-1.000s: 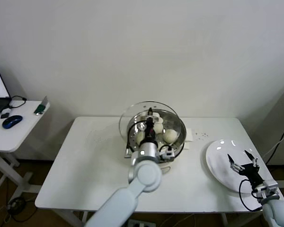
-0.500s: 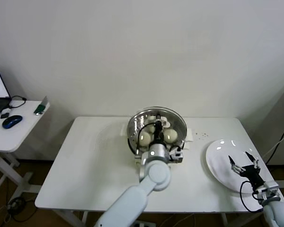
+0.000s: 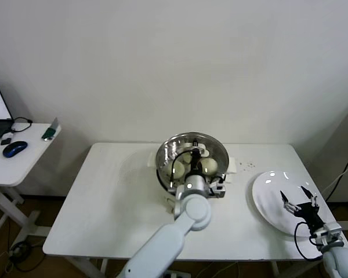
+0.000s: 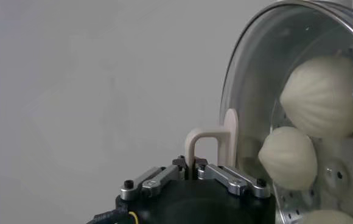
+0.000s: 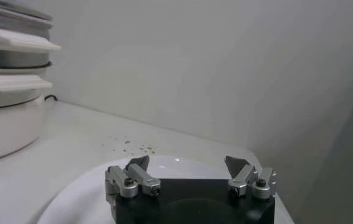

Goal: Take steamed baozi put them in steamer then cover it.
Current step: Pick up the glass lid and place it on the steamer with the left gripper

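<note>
Baozi (image 3: pixel 178 168) sit inside the steamer (image 3: pixel 219 175), a shiny steel pot on a white base near the back middle of a white table (image 3: pixel 104 202). Through the glass lid (image 3: pixel 217 152) the cream-white buns show resting on the perforated tray. The lid lies over the pot's mouth, and the left gripper (image 3: pixel 193 154) sits above its centre, jaws clenched on the lid's white handle (image 4: pixel 208 143), with the arm reaching in from the near edge of the table. To the right, well apart from the steamer, a white plate (image 3: pixel 267 194) rests near the table's right edge. The right gripper (image 3: pixel 298 196) hovers over that plate with its fingers spread and nothing between them. A side desk (image 3: pixel 26 152) stands to the left with a mouse (image 3: pixel 14 148) on it.
</note>
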Controlling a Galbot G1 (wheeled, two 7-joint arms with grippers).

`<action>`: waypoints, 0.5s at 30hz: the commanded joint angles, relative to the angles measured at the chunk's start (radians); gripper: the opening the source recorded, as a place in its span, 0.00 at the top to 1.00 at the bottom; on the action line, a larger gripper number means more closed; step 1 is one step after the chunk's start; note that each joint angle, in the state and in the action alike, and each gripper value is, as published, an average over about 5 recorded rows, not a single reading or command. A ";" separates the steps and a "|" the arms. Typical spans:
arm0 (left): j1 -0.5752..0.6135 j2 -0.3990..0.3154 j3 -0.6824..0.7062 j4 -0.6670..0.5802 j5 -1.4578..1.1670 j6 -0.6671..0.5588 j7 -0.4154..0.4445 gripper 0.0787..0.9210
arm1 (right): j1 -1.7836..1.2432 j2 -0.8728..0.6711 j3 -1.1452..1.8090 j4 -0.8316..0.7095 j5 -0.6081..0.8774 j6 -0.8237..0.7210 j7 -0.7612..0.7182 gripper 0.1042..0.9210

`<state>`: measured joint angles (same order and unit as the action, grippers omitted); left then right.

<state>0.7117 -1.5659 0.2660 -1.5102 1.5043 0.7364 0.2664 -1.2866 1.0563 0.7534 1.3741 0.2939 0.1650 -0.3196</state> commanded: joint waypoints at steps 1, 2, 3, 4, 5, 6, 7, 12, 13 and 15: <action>-0.003 -0.007 0.002 0.029 -0.012 0.049 -0.011 0.92 | -0.002 0.001 0.005 -0.003 0.000 0.002 -0.004 0.12; -0.003 -0.007 0.001 0.032 -0.011 0.049 -0.014 0.92 | -0.002 0.001 0.006 -0.003 0.000 0.002 -0.005 0.12; -0.003 -0.007 0.000 0.034 -0.011 0.049 -0.018 0.92 | -0.002 0.001 0.006 -0.003 0.000 0.002 -0.005 0.12; -0.003 -0.007 0.000 0.035 -0.011 0.049 -0.021 0.92 | -0.002 0.000 0.007 -0.004 0.000 0.002 -0.005 0.12; -0.003 -0.007 -0.001 0.036 -0.011 0.049 -0.023 0.92 | -0.002 0.001 0.007 -0.004 0.000 0.003 -0.006 0.12; -0.003 -0.007 -0.002 0.037 -0.011 0.049 -0.025 0.92 | -0.002 0.001 0.007 -0.004 -0.001 0.003 -0.006 0.12; -0.002 -0.007 -0.004 0.038 -0.011 0.049 -0.026 0.92 | -0.002 0.001 0.007 -0.004 -0.001 0.003 -0.006 0.12; -0.001 -0.005 -0.008 0.038 -0.017 0.049 -0.027 0.92 | 0.000 0.003 0.006 -0.006 -0.006 0.004 -0.008 0.12; -0.001 -0.004 -0.007 0.039 -0.018 0.049 -0.028 0.92 | 0.000 0.004 0.006 -0.006 -0.007 0.004 -0.008 0.12; 0.001 -0.004 -0.006 0.040 -0.020 0.049 -0.031 0.92 | 0.001 0.005 0.006 -0.006 -0.007 0.005 -0.008 0.12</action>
<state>0.7108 -1.5695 0.2595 -1.4785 1.4906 0.7372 0.2458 -1.2869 1.0592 0.7591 1.3686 0.2879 0.1690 -0.3270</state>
